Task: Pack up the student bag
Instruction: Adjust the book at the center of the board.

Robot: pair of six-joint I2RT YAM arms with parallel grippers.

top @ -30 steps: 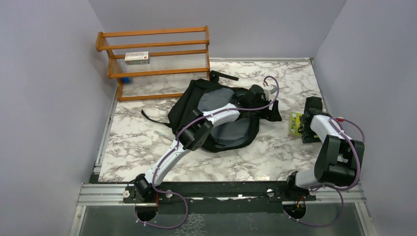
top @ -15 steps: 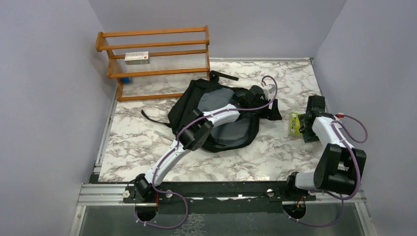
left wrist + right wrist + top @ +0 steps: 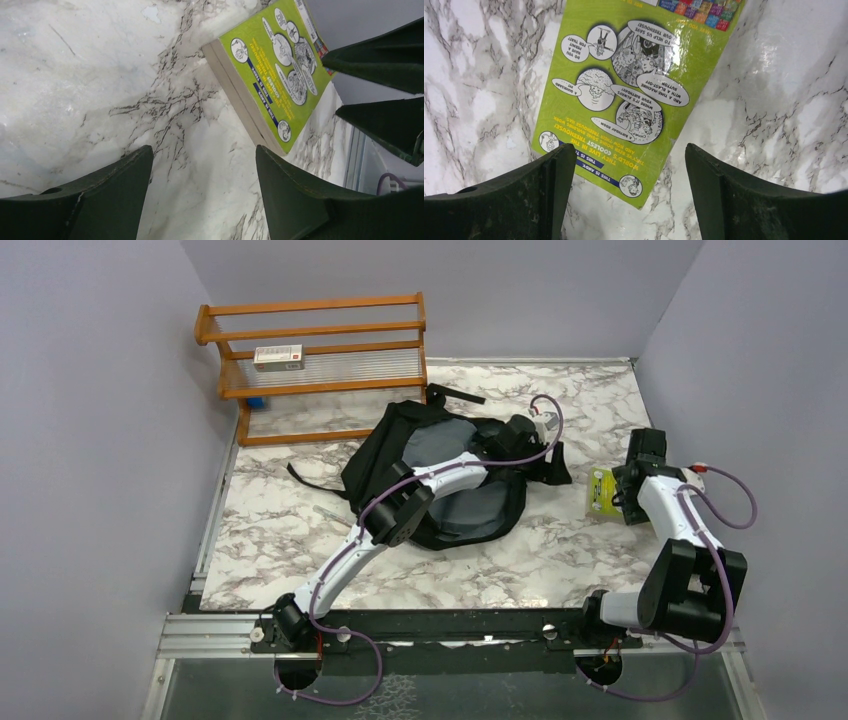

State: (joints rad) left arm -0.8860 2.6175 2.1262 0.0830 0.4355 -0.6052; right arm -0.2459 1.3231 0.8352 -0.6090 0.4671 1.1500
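Observation:
The student bag (image 3: 440, 475) is a large black backpack lying open in the middle of the marble table (image 3: 480, 570), its grey lining showing. My left arm reaches across it; my left gripper (image 3: 553, 458) is past the bag's right edge, open and empty over bare marble (image 3: 204, 150). A green picture book (image 3: 601, 490) lies flat on the table to the right of the bag. It shows in the left wrist view (image 3: 275, 70) and in the right wrist view (image 3: 634, 85). My right gripper (image 3: 620, 495) is open just above it, with the book's corner between the fingers (image 3: 629, 147).
A wooden rack (image 3: 315, 360) stands at the back left with a small white box (image 3: 278, 357) on its shelf. A small thin object (image 3: 330, 512) lies left of the bag. Grey walls close in on both sides. The right gripper's fingers (image 3: 390, 55) show in the left wrist view.
My right gripper has shifted slightly toward the back over the green book. My left arm has barely moved. Both grippers stay open.

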